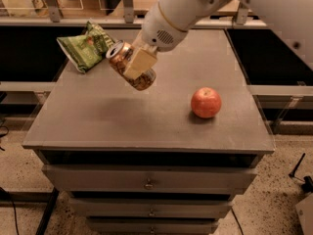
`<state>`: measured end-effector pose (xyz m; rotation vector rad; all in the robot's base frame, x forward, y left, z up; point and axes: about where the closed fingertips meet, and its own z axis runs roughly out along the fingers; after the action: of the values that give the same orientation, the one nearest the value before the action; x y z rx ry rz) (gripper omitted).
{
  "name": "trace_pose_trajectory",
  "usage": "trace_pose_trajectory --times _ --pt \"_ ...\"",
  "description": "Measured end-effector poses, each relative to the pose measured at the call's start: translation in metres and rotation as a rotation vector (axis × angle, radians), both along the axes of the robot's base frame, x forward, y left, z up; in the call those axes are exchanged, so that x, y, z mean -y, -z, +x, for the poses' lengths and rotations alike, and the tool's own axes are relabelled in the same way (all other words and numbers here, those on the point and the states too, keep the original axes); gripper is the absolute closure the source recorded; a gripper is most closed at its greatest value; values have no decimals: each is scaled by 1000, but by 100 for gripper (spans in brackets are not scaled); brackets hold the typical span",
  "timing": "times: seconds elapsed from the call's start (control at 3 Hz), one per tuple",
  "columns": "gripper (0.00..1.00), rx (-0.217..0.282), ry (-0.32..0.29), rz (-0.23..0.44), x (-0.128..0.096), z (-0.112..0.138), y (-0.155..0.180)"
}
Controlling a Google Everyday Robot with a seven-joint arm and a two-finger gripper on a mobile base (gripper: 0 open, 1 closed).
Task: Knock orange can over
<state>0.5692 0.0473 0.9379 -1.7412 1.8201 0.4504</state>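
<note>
The orange can (128,66) is held above the grey table (98,121), tilted with its silver top pointing up and to the left. My gripper (138,63) is shut on the can; one pale finger (141,62) lies across its side. The white arm comes down from the upper right. The can hangs over the table's left-middle part, close to the green bag.
A green snack bag (85,47) lies at the table's back left corner. A red apple (206,102) sits right of the middle. Drawers (149,182) are below the tabletop. A railing and shelves run behind the table.
</note>
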Motion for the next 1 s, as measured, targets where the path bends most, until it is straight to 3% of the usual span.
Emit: trace_pose_trajectory --times 0.33,0.67,1.0 --pt "82 -43 -96 -248 -16 5 32" --pt "85 -53 -188 -497 -29 1 56" --pt "88 -11 -181 -676 -31 0 58"
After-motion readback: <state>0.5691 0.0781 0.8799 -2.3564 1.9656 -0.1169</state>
